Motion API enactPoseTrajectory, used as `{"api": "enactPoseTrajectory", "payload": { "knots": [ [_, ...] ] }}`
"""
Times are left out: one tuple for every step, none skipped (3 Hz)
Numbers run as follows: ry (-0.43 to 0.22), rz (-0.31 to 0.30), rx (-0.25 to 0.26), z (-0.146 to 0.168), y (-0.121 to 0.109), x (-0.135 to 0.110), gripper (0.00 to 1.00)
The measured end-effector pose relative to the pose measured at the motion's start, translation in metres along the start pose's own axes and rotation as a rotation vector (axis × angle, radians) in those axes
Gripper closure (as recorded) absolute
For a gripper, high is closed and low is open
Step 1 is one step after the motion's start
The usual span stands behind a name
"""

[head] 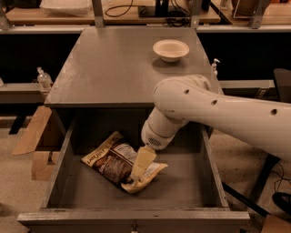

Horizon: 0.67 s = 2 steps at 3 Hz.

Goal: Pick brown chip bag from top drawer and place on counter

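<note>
The brown chip bag lies flat on the floor of the open top drawer, left of centre, its white panel facing up. My gripper hangs from the white arm and reaches down into the drawer, with its cream fingers open above the bag's right end. The grey counter is above and behind the drawer.
A small cream bowl sits toward the back of the counter, right of centre. A wooden workbench with cables runs behind. A spray bottle stands on a shelf at the left. Cardboard pieces lean left of the cabinet.
</note>
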<state>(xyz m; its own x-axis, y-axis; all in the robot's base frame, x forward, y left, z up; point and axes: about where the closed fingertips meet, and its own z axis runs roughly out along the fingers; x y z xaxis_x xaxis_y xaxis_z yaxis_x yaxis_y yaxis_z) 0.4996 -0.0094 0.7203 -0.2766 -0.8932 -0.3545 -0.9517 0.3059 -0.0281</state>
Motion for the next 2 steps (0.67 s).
{"api": "enactPoseTrajectory", "payload": {
  "knots": [
    [0.036, 0.037, -0.046, 0.042, 0.020, -0.004, 0.00],
    [0.052, 0.034, -0.088, 0.080, 0.031, -0.018, 0.00]
  ]
}}
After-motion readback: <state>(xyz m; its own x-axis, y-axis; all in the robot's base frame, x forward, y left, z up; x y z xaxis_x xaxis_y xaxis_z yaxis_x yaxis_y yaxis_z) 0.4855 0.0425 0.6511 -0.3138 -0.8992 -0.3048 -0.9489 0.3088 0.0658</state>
